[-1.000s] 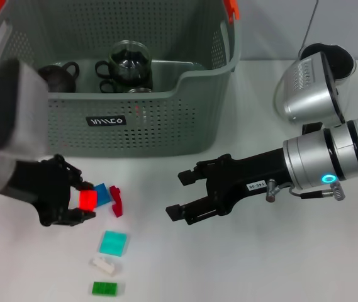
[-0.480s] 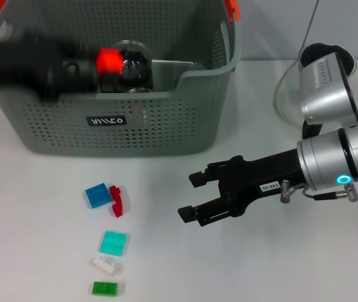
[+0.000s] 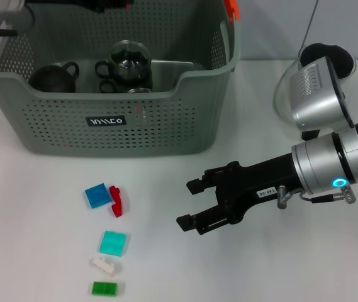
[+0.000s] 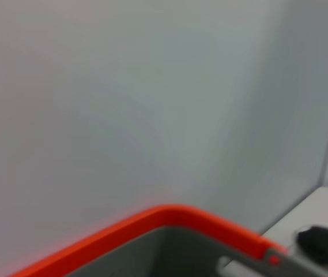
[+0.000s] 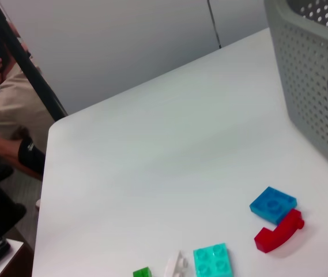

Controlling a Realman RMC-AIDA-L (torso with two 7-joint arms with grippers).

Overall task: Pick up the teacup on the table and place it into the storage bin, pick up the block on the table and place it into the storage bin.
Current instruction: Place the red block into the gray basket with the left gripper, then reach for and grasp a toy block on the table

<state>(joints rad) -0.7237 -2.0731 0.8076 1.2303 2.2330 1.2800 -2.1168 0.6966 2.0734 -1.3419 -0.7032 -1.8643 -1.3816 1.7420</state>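
The grey-green storage bin (image 3: 185,82) stands at the back left, with a dark teacup (image 3: 53,75) and a glass teacup (image 3: 128,60) inside. My left gripper (image 3: 109,4) is only a dark edge above the bin's back rim; a sliver of a red block shows at its tip. The left wrist view shows the bin's orange clip (image 4: 169,214). My right gripper (image 3: 189,202) is open and empty above the table, right of the loose blocks: blue (image 3: 95,195), red curved (image 3: 116,201), teal (image 3: 113,243), white (image 3: 105,265) and green (image 3: 105,288). The right wrist view shows the blue (image 5: 273,204) and red (image 5: 279,231) blocks.
My right arm's silver elbow (image 3: 314,88) stands at the back right. A person (image 5: 8,109) sits beyond the table's left edge in the right wrist view. The bin's wall (image 5: 313,86) borders the blocks' side there.
My left gripper lifted a bright red block from the table, carried it over the bin, and has moved up to the picture's top edge. The red block only just shows there. The right gripper shifted slightly.
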